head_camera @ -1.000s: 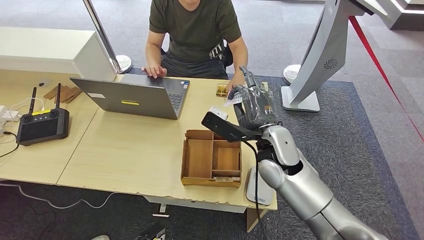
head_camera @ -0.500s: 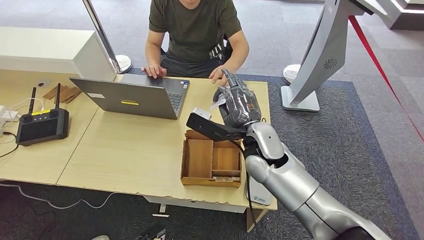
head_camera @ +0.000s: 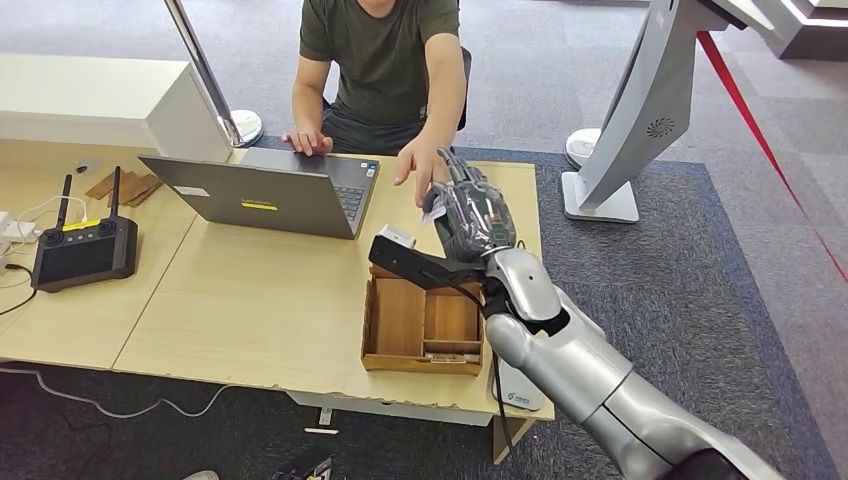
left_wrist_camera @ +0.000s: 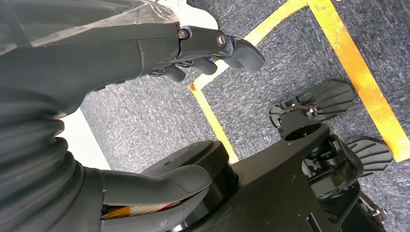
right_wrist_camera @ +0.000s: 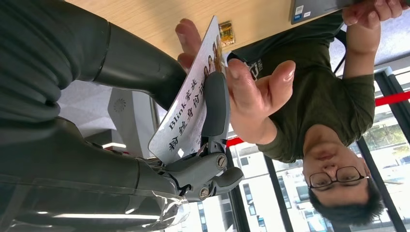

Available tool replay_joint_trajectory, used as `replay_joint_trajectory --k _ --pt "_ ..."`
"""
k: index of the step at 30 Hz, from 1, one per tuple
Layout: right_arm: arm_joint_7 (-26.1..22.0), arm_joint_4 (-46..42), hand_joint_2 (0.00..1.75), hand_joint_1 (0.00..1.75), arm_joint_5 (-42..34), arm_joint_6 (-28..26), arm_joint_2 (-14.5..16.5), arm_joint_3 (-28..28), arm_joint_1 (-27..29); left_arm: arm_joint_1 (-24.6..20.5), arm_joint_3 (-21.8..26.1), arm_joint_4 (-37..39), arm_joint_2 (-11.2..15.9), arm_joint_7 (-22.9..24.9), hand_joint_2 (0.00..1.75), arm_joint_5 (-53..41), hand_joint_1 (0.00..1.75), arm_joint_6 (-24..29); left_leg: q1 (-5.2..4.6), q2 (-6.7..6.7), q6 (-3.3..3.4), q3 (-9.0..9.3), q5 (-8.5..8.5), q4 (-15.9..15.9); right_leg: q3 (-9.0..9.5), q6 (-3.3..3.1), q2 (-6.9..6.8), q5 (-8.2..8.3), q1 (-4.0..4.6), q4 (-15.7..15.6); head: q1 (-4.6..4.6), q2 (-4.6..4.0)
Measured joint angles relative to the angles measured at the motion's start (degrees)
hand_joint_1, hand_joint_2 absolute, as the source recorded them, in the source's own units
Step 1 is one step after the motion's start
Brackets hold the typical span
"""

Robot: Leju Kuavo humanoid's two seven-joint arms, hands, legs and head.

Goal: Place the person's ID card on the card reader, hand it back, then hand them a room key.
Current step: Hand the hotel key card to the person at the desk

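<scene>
Over bench [head_camera: 250, 300], my right hand [head_camera: 470, 212] pinches ID card [right_wrist_camera: 191, 111], raised for person's hand [head_camera: 415, 165] to reach; left hand [left_wrist_camera: 145, 96] empty, fingers apart.

Bright, even, sharp indoor light

We see the white printed ID card [right_wrist_camera: 191, 108] held upright in our right hand [head_camera: 470, 210] above the bench's [head_camera: 250, 290] far edge.

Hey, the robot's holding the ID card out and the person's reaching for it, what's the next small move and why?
Probably hold steady, then loosen the right robot hand: the person's hand already touches the ID card, which the robot hand grips.
</scene>
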Motion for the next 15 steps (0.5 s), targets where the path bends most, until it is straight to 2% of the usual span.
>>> replay_joint_trajectory --k 13,15 --pt "0.2 1.3 1.75 1.75 0.3 0.0 0.3 1.4 -0.5 0.0 0.0 0.0 0.0 0.0 1.75 0.1 0.00 0.0 0.00 0.00 0.00 0.00 0.00 0.0 -0.01 0.00 0.00 0.00 0.00 0.0 0.01 0.00" --pt "0.3 1.5 1.75 1.68 0.3 0.0 0.4 1.4 -0.6 0.0 0.0 0.0 0.0 0.0 1.75 0.1 0.00 0.0 0.00 0.00 0.00 0.00 0.00 0.0 -0.01 0.00 0.00 0.00 0.00 0.0 0.01 0.00"
